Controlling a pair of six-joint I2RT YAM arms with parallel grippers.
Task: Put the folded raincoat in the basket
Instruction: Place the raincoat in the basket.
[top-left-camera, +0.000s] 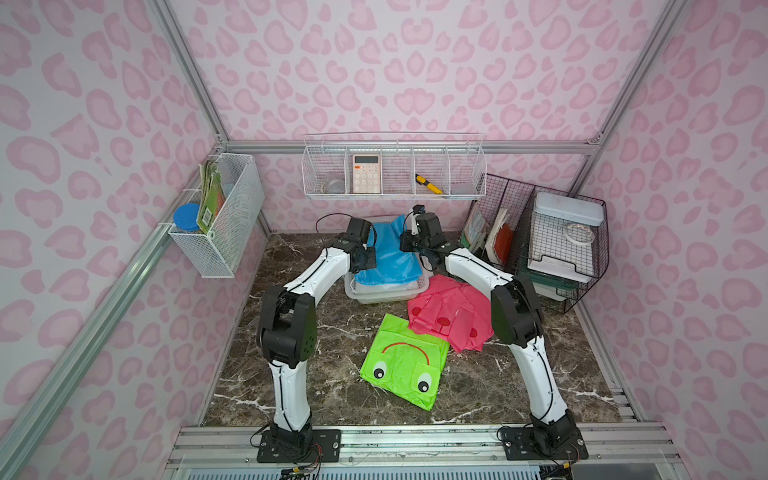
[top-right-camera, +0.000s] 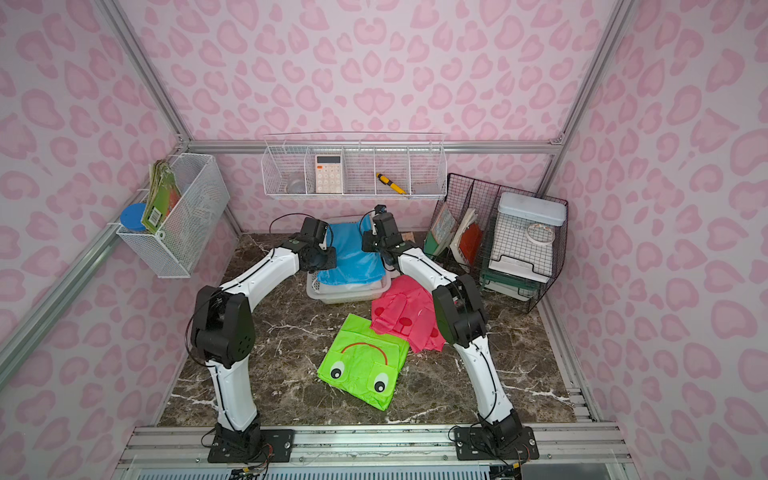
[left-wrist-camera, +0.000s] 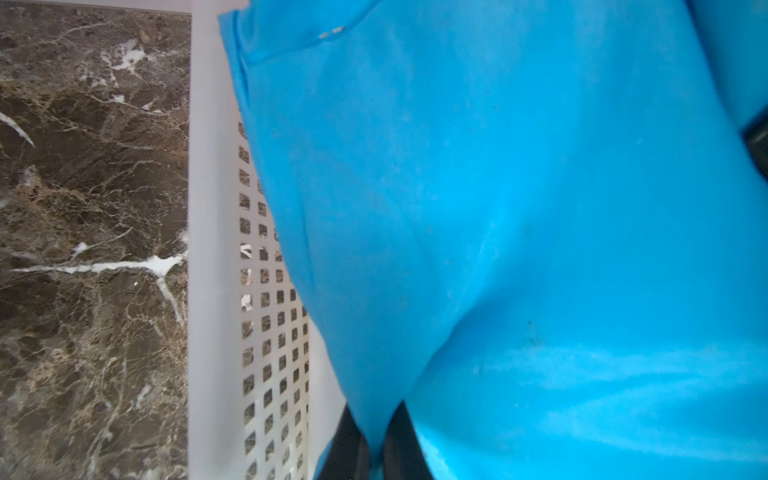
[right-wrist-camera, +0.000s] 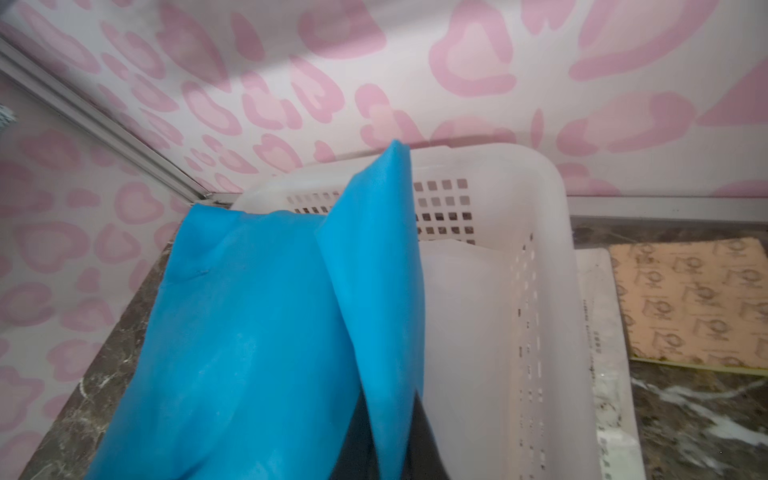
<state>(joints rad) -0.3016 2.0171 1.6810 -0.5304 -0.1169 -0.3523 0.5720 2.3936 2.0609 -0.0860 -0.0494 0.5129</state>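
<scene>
Blue raincoat (top-left-camera: 386, 257) over basket (top-left-camera: 386, 297), edges pinched in left tool (left-wrist-camera: 376, 436), right tool (right-wrist-camera: 390, 440).

Blue raincoat (left-wrist-camera: 498, 208) tight in the left gripper (left-wrist-camera: 376, 453), over the perforated white basket (left-wrist-camera: 208, 249).

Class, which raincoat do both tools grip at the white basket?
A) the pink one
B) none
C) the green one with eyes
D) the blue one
D: the left tool and the right tool each pinch the blue raincoat over the basket; the green raincoat and pink raincoat lie on the table.
</scene>
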